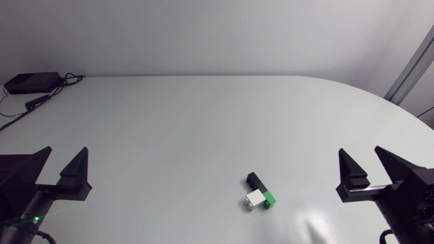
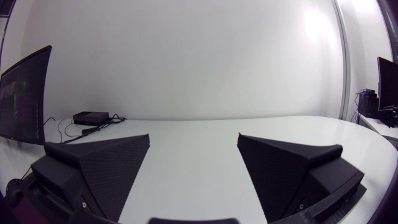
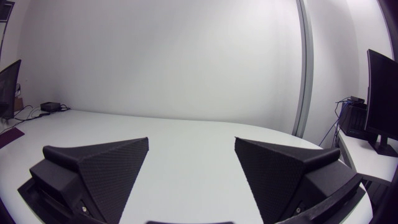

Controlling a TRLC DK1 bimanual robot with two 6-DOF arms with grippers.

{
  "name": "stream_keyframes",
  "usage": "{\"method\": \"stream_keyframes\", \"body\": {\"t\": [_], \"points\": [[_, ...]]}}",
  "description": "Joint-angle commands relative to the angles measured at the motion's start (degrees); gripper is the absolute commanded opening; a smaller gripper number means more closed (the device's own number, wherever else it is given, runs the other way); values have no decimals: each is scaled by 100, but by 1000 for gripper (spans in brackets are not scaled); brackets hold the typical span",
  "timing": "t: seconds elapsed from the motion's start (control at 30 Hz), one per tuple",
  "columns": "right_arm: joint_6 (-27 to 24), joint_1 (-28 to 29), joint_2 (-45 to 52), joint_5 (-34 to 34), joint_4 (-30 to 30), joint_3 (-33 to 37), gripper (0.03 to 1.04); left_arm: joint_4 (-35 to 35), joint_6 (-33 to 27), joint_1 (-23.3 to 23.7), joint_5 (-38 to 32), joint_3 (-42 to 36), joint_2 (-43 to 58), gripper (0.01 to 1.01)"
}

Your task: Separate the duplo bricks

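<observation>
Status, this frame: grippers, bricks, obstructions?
Left gripper open, empty. Right gripper open, empty. Duplo bricks joined, on table, nearer right side. Nothing between grippers and bricks.

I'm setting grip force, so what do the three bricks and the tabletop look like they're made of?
Black brick, white brick and green brick: probably hard moulded plastic, given flat solid colours and crisp block edges; gloss too small to judge. Table: smooth white surface with soft sheen, seen in faint highlights near the bricks; laminate or painted board, cannot tell.
</observation>
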State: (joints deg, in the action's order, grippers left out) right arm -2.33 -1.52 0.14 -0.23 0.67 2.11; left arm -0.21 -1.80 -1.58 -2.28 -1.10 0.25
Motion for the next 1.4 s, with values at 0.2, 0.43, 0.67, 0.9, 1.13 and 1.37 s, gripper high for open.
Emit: {"method": "stream_keyframes", "body": {"t": [0.2, 0.43, 0.67, 0.9, 1.13, 1.37], "points": [[110, -24, -32, -30, -119, -211, 998, -23, 136, -17, 26, 102, -78, 987], [119, -6, -41, -30, -119, -211, 998, -23, 136, 0, 26, 102, -78, 987], [110, -6, -41, -30, -119, -211, 998, -23, 136, -17, 26, 102, -78, 987], [110, -6, -41, -30, -119, -211, 998, -32, 136, 0, 26, 102, -78, 987], [92, -33, -58, -47, -93, -202, 998, 3, 128, 35, 0, 93, -104, 980], [101, -41, -49, -100, -286, 141, 998, -419, 119, 27, 0, -426, -104, 957]]}}
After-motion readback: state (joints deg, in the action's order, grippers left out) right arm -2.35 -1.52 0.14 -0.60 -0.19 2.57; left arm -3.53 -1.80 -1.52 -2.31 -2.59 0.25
